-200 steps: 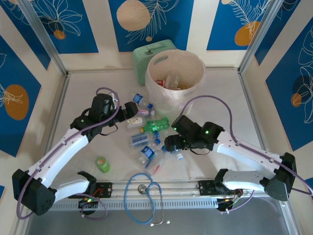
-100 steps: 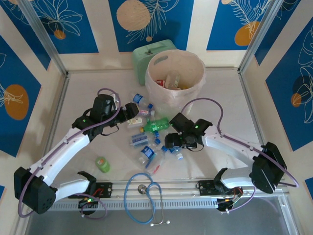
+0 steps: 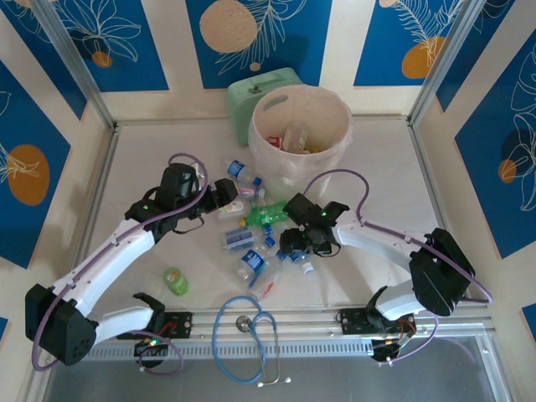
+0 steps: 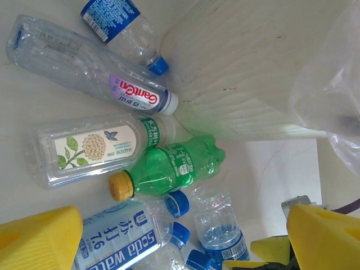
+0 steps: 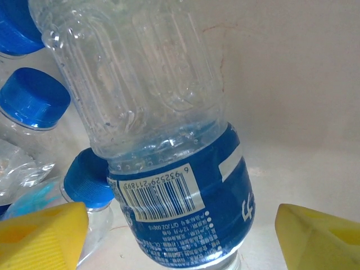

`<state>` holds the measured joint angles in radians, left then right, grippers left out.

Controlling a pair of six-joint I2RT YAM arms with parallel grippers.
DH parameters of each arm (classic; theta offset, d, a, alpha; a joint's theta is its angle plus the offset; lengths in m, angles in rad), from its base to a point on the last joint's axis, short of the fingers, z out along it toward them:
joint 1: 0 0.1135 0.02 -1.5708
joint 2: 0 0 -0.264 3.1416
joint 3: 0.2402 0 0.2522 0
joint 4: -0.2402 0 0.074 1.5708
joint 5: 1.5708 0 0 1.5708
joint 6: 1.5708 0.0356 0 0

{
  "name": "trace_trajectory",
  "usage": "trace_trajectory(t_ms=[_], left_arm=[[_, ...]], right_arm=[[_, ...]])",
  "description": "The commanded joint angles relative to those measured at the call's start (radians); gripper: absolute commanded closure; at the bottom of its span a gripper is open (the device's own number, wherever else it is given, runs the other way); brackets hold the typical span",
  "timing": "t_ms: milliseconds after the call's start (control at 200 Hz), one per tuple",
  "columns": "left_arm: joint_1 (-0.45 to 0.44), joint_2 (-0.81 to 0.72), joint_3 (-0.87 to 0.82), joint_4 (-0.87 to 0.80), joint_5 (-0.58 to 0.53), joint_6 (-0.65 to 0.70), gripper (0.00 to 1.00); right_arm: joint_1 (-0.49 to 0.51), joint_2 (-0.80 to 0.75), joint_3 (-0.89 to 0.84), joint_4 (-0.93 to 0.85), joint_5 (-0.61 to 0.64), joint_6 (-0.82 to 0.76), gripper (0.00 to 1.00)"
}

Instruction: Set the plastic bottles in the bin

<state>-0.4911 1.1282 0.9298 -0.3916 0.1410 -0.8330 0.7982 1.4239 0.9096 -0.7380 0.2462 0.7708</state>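
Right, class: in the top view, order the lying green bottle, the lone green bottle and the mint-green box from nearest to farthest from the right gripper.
1. The lying green bottle, in the pile just beyond the right gripper.
2. The lone green bottle, off to the left, towards the front edge.
3. The mint-green box, at the back, behind the bin.

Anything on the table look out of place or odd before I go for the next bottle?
Yes. A blue stethoscope lies looped at the near edge of the table, and it is not a bottle. One small green bottle lies alone, left of the main bottle pile. Nothing looks spilled.
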Motion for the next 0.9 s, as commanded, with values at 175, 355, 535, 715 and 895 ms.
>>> trace_trajectory(t_ms=[175, 355, 535, 715, 895], left_arm=[[0.009, 0.003, -0.006, 0.021, 0.025, 0.002, 0.07], [0.010, 0.003, -0.014, 0.026, 0.025, 0.000, 0.08], [0.009, 0.005, -0.016, 0.032, 0.028, -0.004, 0.08], [0.009, 0.006, -0.018, 0.032, 0.028, -0.004, 0.08], [0.009, 0.003, -0.017, 0.032, 0.026, -0.004, 0.08]], right_arm=[[-0.020, 0.031, -0.013, 0.022, -0.008, 0.021, 0.14], [-0.025, 0.053, -0.026, 0.036, -0.015, 0.023, 0.16], [-0.026, 0.092, -0.006, 0.032, -0.020, 0.016, 0.17], [-0.021, 0.123, 0.006, 0.037, -0.025, 0.010, 0.22], [-0.021, 0.126, 0.006, 0.031, -0.022, 0.015, 0.32]])
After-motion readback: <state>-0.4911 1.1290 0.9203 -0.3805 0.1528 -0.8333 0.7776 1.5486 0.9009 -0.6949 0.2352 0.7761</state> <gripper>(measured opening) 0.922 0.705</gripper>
